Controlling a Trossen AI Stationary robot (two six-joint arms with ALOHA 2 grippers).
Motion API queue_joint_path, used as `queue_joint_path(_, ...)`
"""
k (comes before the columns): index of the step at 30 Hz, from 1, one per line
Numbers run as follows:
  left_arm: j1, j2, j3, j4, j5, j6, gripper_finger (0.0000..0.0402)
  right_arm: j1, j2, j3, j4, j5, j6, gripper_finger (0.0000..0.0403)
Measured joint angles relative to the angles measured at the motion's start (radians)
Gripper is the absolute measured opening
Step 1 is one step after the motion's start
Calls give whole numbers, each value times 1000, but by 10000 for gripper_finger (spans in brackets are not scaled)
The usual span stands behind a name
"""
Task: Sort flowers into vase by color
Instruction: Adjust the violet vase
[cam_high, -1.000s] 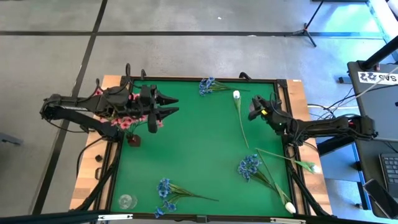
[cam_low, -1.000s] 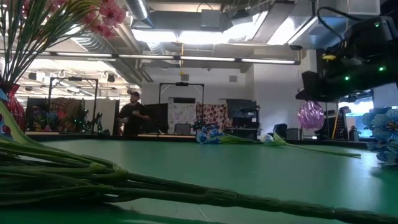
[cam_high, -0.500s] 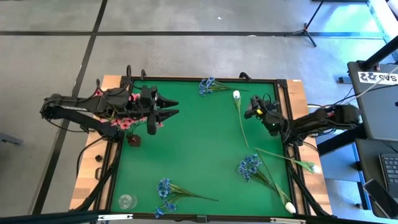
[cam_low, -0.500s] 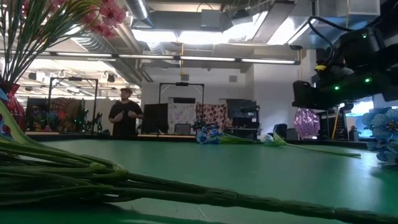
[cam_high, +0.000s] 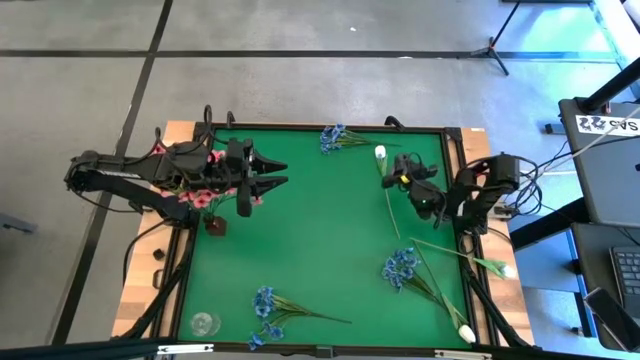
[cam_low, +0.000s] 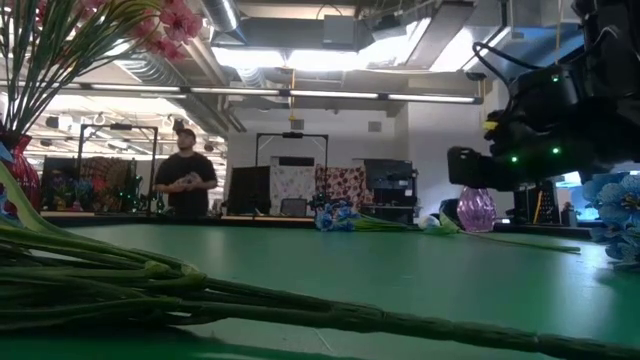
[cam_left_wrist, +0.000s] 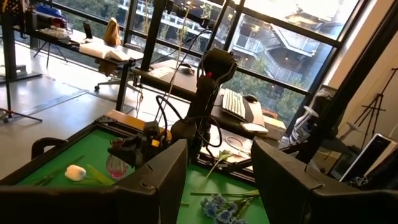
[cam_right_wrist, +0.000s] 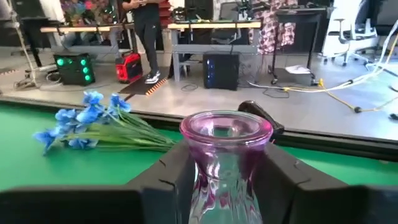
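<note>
Purple vase (cam_right_wrist: 225, 155): one, glass, clasped between the fingers of the right gripper (cam_high: 398, 176) at the far right part of the green surface (cam_high: 310, 230), upright. Whether its base rested on the surface could not be told.

Left gripper (cam_high: 270, 170): fingers spread with nothing between them, hanging over the left side just beside the pink flowers (cam_high: 200, 192).

Flowers, counted:
- Pink: one bunch, standing in a dark red vase (cam_high: 215, 226) at the left edge; single sprigs could not be counted.
- Blue: three sprigs lying loose, one at the far edge (cam_high: 333, 138), one near the right side (cam_high: 401, 266), one at the near edge (cam_high: 265, 300).
- White: three buds, one (cam_high: 380, 152) just beside the right gripper, two more (cam_high: 507, 270) and (cam_high: 466, 333) toward the near right corner.
- Clear glass vase (cam_high: 203, 323): one, near left corner, seemingly without flowers.

Risks, judged: the purple vase seemed likely to tip if let go while not square on the surface. The long stem of the nearest white bud lay close by; setting the vase on it would leave it rocking. Some loose blue and white sprigs were near a vase.
</note>
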Motion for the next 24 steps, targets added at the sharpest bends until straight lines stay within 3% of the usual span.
queue_joint_path(6, 0, 0, 0, -6, 0, 0, 174, 0, 0, 0, -27, -88, 4, 140)
queue_joint_path(24, 0, 0, 0, -9, -23, 0, 174, 0, -2, 2, -47, -216, 6, 143)
